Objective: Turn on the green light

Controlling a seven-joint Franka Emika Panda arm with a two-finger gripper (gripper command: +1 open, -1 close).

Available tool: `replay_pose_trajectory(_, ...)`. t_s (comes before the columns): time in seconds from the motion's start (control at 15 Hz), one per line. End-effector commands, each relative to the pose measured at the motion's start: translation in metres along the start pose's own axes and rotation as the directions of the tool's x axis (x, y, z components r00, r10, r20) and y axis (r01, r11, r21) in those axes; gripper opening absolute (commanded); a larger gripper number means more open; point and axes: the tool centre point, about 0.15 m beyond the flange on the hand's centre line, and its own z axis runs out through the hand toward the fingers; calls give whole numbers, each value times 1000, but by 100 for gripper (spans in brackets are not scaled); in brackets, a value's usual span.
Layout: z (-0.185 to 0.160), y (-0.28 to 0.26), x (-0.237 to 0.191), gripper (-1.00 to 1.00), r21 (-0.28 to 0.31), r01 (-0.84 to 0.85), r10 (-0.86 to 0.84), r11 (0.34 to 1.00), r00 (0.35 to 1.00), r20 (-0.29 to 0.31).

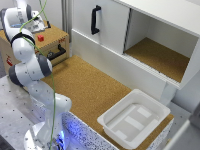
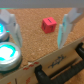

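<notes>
The white cabinet (image 1: 150, 30) fills the upper part of the exterior view; it has a closed door with a black handle (image 1: 95, 19) and, at the exterior view's right, an open compartment with a cork floor. In front of it lies the counter (image 1: 95, 90), covered with cork. On the counter's near corner, at the exterior view's right, stands a white plastic bin (image 1: 134, 118). The white robot arm (image 1: 35, 70) rises from its base at the lower left of the exterior view and bends up to a wooden box (image 1: 52, 42) in the upper left corner. This box has a cork top and a black handle on its front side. The hand (image 2: 39, 27) hangs above the top of the box, and its two pale fingers (image 2: 64, 27) stand wide apart with nothing between them. In the wrist view a small red block (image 2: 48, 24) sits on the cork top between the fingers, apart from both. Beside one finger there are round buttons in metal rings, and the nearest one (image 2: 8, 54) glows blue-green. Whether this is the green light is not clear from the pictures.
</notes>
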Motion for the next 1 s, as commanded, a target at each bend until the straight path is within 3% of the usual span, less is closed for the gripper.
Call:
replay_pose_trajectory(0.0, 26, 39, -40, 100, 61, -136, 138, 989, 990, -38)
replay_pose_trajectory(0.4, 55, 74, -82, 100, 115, -308, 316, 944, 947, -60)
replay_pose_trajectory(0.47, 55, 78, -85, 100, 92, -334, 340, 938, 938, -67)
replay_pose_trajectory(0.93, 55, 78, -85, 100, 92, -334, 340, 938, 938, -67)
